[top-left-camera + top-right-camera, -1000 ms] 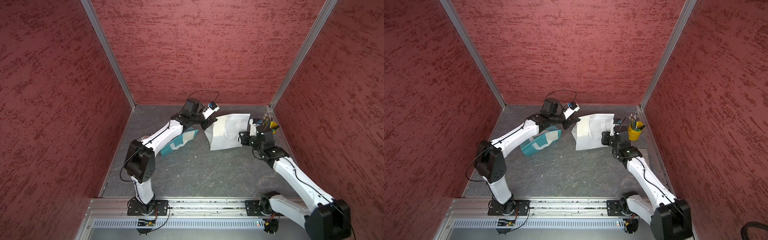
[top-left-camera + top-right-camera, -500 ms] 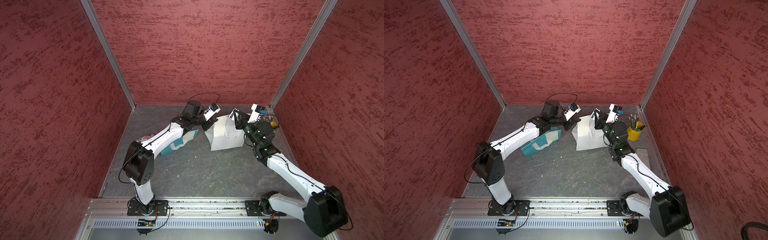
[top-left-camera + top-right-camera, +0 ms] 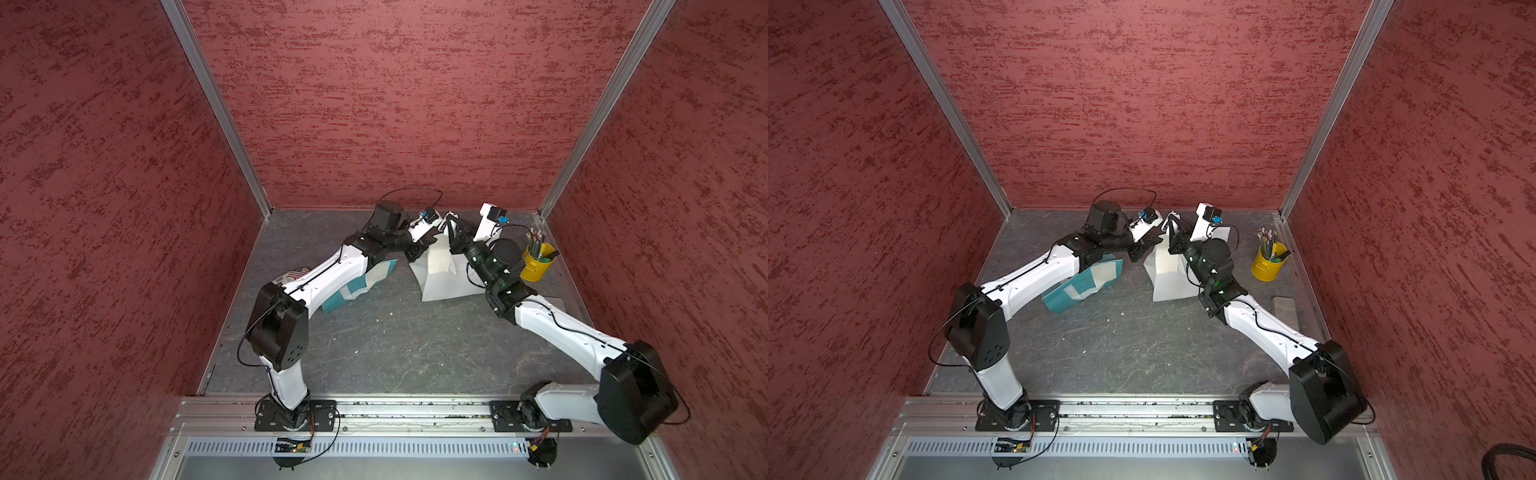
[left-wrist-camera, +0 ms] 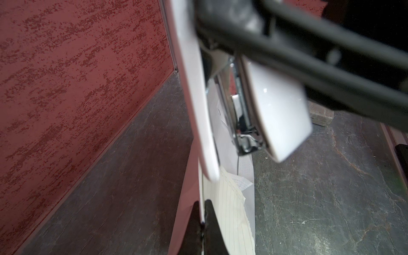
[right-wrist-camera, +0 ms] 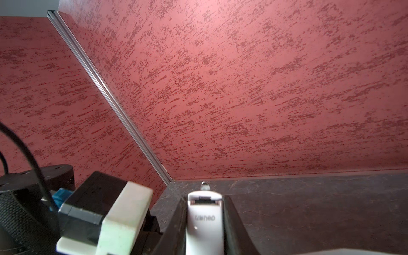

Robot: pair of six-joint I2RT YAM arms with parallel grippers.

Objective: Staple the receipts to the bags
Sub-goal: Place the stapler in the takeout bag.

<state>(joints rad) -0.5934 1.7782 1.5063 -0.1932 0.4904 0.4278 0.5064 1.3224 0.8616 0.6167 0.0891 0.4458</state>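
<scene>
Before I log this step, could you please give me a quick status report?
Left tool shut on white bag edge, receipt alongside. Right tool shut on stapler, mouth still above the paper. Nothing blocking.

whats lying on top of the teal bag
A pale slip, apparently a receipt, lies on the teal bag toward its far end, with a white patch nearer its middle. The left arm crosses above one long edge, so anything there is hidden.
</scene>
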